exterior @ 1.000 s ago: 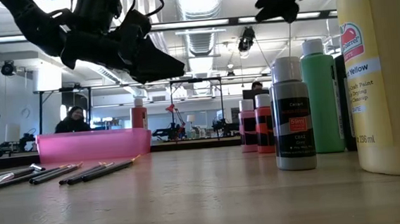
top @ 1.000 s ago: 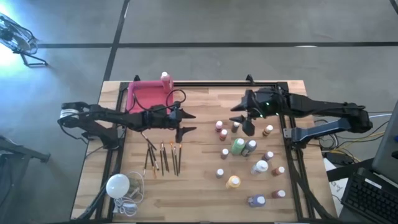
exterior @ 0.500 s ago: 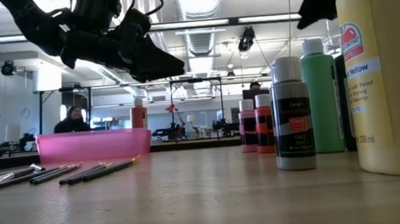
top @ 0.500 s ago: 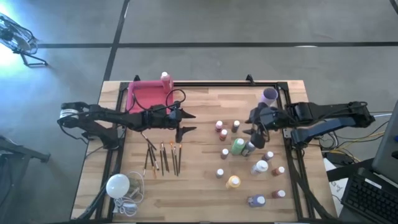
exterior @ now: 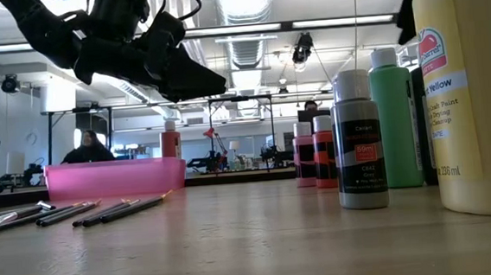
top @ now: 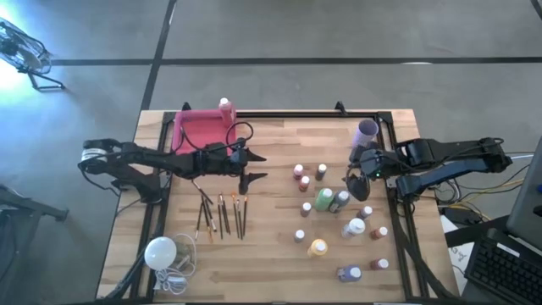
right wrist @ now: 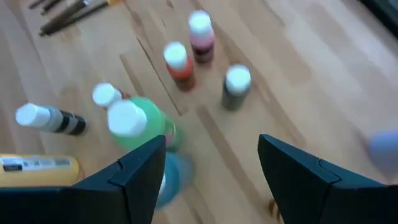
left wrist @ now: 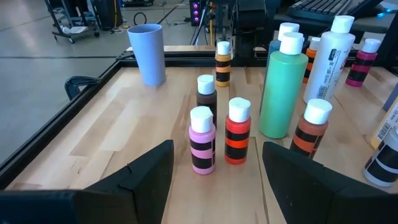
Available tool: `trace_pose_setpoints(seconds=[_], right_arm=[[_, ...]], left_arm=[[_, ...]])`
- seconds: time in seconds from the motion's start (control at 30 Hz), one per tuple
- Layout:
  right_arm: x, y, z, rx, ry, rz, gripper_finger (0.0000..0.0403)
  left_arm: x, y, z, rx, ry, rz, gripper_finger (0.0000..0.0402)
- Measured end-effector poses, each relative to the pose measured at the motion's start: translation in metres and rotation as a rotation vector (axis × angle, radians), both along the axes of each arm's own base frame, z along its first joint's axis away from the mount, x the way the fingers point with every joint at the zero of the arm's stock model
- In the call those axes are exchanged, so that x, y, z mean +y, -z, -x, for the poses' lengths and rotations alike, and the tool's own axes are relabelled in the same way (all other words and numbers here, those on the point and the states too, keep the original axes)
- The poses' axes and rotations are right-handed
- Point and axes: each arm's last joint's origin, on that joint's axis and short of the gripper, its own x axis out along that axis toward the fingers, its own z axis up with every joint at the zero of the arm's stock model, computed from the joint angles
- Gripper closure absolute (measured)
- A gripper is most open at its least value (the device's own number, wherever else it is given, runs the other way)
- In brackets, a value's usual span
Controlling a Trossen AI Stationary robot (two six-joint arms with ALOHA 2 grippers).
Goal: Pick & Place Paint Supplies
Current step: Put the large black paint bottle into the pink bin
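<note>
1. Wooden planks are forming the table [top: 271, 246], which is sitting on a grey floor; in the low view a large workshop is showing behind it, with a person [exterior: 88, 147] sitting at far left.
2. At upper left of the table in the high view, a pink tray [top: 200, 131] is lying with one small bottle standing at its far rim.
3. In the lower left of the table, several dark paintbrushes [top: 222, 213] are lying side by side on the bare wood.
4. A white round bulb [top: 160, 252] with a cord is resting at the lower left corner.
5. On the right half, the paint bottles are standing in a loose group: a green bottle [top: 324, 200], a yellow bottle [top: 318, 247], a pink-banded bottle [left wrist: 202, 139] and a red-banded bottle [left wrist: 237, 130].
6. A lilac cup [top: 367, 130] is standing upright at upper right, apart from the bottles.
7. The left gripper [top: 254, 167] is hovering left of centre, above the brushes, with its fingers spread wide and grasping nothing.
8. The right gripper [top: 353, 174] is hanging over the upper right part of the bottle group, near the green bottle; its fingers are standing apart and are holding nothing.
</note>
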Motion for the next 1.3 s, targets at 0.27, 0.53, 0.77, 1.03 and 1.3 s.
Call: trace_pose_setpoints(seconds=[0.27,0.53,0.77,1.03,1.3], right_arm=[[0.006,0.003,0.020,0.079,0.097,-0.055,0.0141],[0.019,0.006,0.025,0.092,0.109,-0.108,0.0158],[0.031,0.008,0.027,0.095,0.101,-0.142,0.0151],[0.041,0.016,0.027,0.128,0.116,-0.155,0.0129],[0.048,0.026,0.018,0.177,0.114,-0.120,0.0117]], left_arm=[[0.000,0.000,0.000,0.000,0.000,0.000,0.0149],[0.000,0.000,0.000,0.000,0.000,-0.001,0.0150],[0.000,0.000,0.000,0.000,0.000,-0.001,0.0151],[0.000,0.000,0.000,0.002,0.000,0.000,0.0151],[0.000,0.001,0.000,0.003,0.001,0.000,0.0151]])
